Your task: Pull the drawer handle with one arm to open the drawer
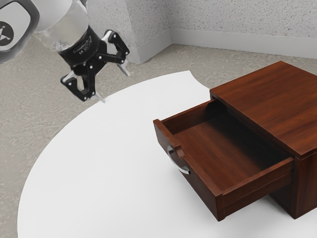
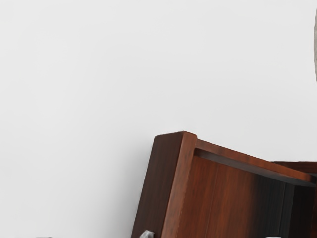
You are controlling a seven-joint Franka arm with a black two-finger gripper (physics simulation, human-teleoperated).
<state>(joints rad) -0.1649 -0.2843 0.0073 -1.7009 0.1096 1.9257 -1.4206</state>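
While our hand [image 1: 115, 87] hangs above the white surface [image 1: 99, 173] with its fingers spread wide and nothing between them, the drawer [image 1: 223, 153] stands far out of the wooden cabinet [image 1: 277, 99], its metal handle [image 1: 177, 159] well apart from the hand, toward the exterior view's right.

- The drawer [image 1: 223, 163]: dark reddish-brown wood, pulled well out of its cabinet [image 1: 277, 99], well apart from the gripper [image 1: 115, 86] (toward the exterior view's right).
- The handle [image 1: 177, 161]: curved silver bar on the drawer's front, facing the gripper's side.
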